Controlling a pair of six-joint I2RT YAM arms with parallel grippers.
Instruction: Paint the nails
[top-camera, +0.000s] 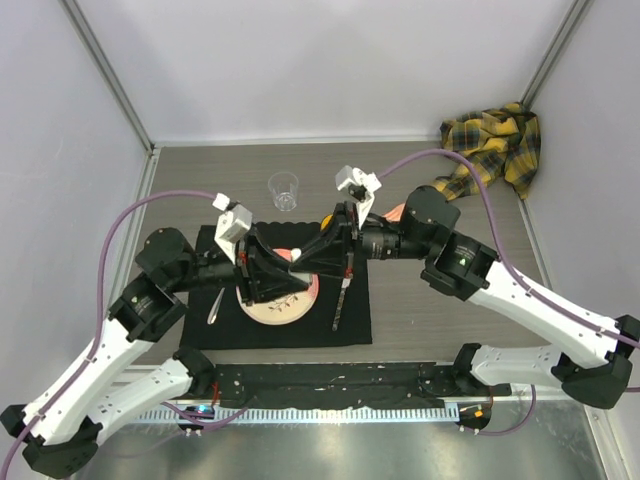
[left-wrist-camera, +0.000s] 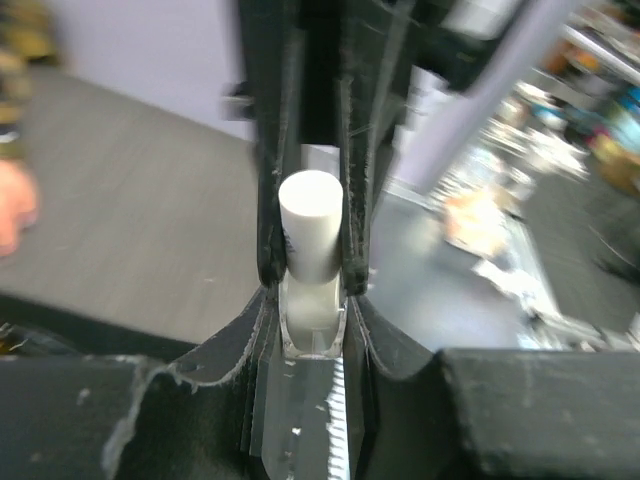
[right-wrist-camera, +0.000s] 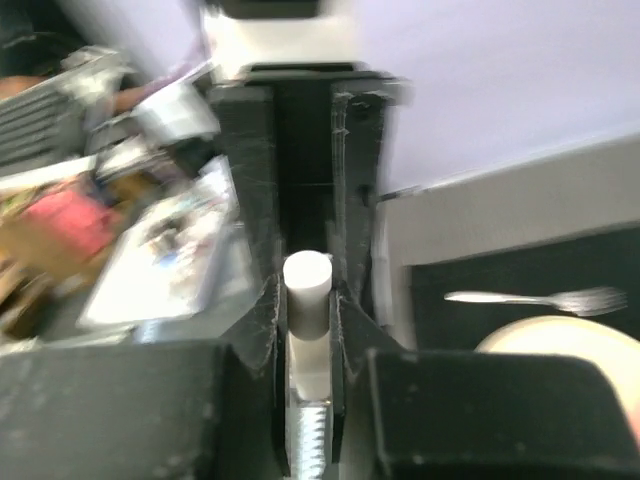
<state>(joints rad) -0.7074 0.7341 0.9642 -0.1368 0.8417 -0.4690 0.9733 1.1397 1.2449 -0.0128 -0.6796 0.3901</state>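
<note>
A tiny clear bottle with a white cap is held between both grippers above the plate. My left gripper is shut on the clear bottle body. My right gripper is shut on the white cap. In the left wrist view my left gripper has the cap sticking out between the right gripper's fingers. The peach mannequin hand lies behind the right arm, mostly hidden, with its plaid sleeve at the back right. Its nails are too small to see.
A pink plate sits on a black mat, with a utensil on its left and a knife on its right. A clear cup stands behind the mat. A fork shows in the right wrist view.
</note>
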